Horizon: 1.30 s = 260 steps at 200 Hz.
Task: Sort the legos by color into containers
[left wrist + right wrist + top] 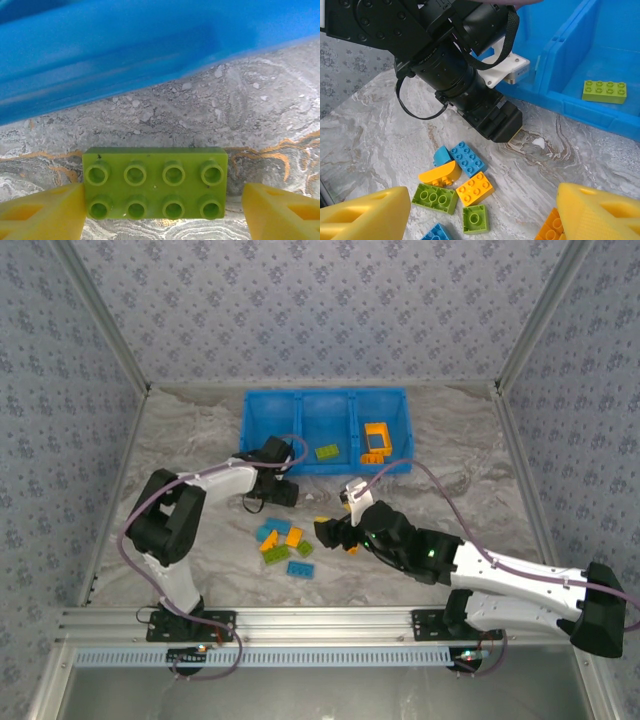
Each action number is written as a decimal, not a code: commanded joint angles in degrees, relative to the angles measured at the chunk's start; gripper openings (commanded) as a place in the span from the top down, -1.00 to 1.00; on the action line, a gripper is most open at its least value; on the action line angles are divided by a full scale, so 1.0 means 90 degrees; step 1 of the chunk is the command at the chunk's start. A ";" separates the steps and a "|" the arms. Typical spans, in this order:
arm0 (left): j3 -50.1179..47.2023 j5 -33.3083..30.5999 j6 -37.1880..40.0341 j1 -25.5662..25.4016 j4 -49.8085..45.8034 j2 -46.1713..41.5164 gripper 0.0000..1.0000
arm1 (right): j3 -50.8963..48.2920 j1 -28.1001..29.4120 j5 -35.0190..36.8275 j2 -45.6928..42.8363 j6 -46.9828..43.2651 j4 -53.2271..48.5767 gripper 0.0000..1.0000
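- A green brick (155, 190) lies flat, studs up, on the tabletop (260, 115), just in front of the bin (125, 55) and at a slight angle to its front wall.
- The left claw (162, 212) straddles this brick. Its jaws stand apart: the left finger (45, 215) is at the brick's end and the right finger is clear of the other end, so nothing is clamped.
- The left arm (215, 480) stretches from its base to the bin's front left corner, wrist bent down towards the tabletop.
- The right claw (482, 220) is also spread wide and holds nothing. It hangs over a pile (457, 187) of loose bricks well in front of the bin.
- An orange brick (552, 230) sits by the inner edge of the right claw's right finger; whether they touch is unclear.
- The right arm (500, 570) lies low and long, angled towards the bin's front.
- A second green brick (605, 91) rests in the bin's middle compartment, and an orange frame (376, 440) in its right one.
- The bricks are glossy, studded plastic in blue, green and orange; one orange piece has a curved top.
- The bin is smooth bright blue plastic, the tabletop grey marbled with rusty veins, and the fingers yellow wedges.
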 commanded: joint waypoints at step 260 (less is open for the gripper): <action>0.3789 -0.0454 0.0259 -0.0953 -0.1308 0.0316 -0.01 | 0.0894 -0.1626 0.0634 -0.0689 0.0517 -0.0936 -0.56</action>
